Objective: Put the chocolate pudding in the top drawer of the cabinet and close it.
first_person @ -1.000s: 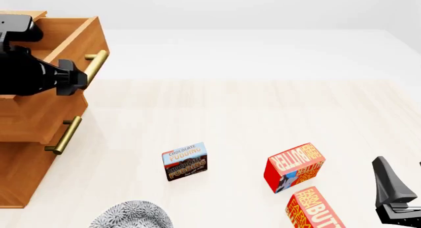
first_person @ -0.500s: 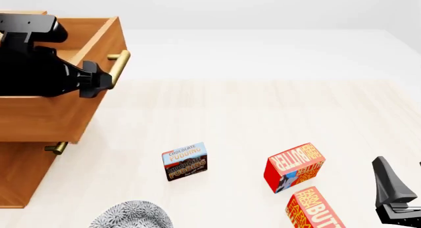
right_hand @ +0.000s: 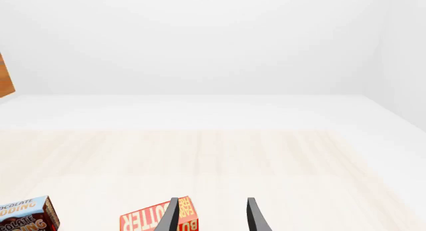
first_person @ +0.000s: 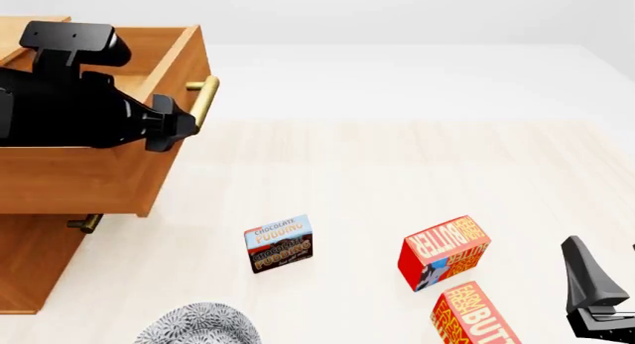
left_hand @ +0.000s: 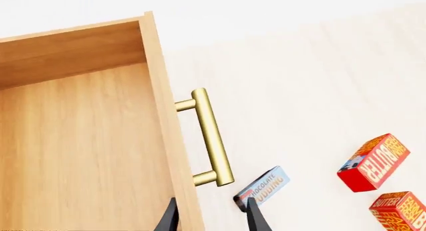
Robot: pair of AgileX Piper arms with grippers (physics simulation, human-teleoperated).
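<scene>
Pudding (first_person: 279,243) stands on the bench (first_person: 397,166) near its middle. Your left pincer (first_person: 177,125) straddles the open drawer's (first_person: 89,177) front with a wide gap; your right pincer (right_hand: 211,216) gapes empty.

Bright, even, sharp render; soft faint shadows; light source seemingly overhead.

"CHOCOLATE PUDDING" is being shown on the chocolate pudding (first_person: 279,244); "BUTTER" is being displayed on two red-orange boxes (first_person: 444,252) (first_person: 474,314).
</scene>
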